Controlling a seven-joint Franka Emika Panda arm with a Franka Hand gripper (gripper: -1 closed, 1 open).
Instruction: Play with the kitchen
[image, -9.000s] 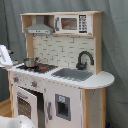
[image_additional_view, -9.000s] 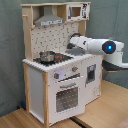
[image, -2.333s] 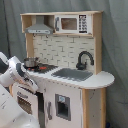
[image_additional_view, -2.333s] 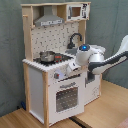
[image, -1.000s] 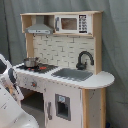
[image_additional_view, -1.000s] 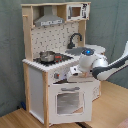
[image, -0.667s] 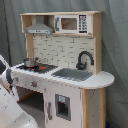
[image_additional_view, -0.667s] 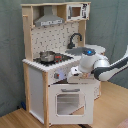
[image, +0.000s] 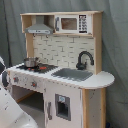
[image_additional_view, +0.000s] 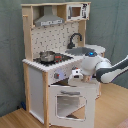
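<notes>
From my station I have the kitchen (image_additional_view: 55, 60) standing against a grey-green curtain (image_additional_view: 112, 25) in both exterior views; in the second exterior view it rises from a wooden floor (image_additional_view: 112, 107), with the hood (image_additional_view: 48, 20) and microwave (image_additional_view: 76, 11) up top, the pegboard back below them, and the small pot (image_additional_view: 47, 56) sitting on the hob at the second exterior view's left of the black faucet (image_additional_view: 75, 39); the arm (image_additional_view: 107, 69) comes in from the second exterior view's right, roughly level, its white forearm bending at a rounded joint with a blue cap, the wrist turned down toward the front of the cabinet; the gripper (image_additional_view: 76, 76) sits just below the counter edge, right at the top rim of the oven door (image_additional_view: 69, 100); the door hangs open, swung outward sideways from the cabinet face, its window facing the camera; I cannot tell whether the fingers are spread or closed, nor whether they grip the door's rim, since the hand is end-on to me; in the first exterior view the grey sink (image: 72, 74) lies beside the faucet, the pot (image: 31, 62) rests on the stove, and a white part of the robot fills the lower corner at the first exterior view's left, in front of the stove side of the unit.
</notes>
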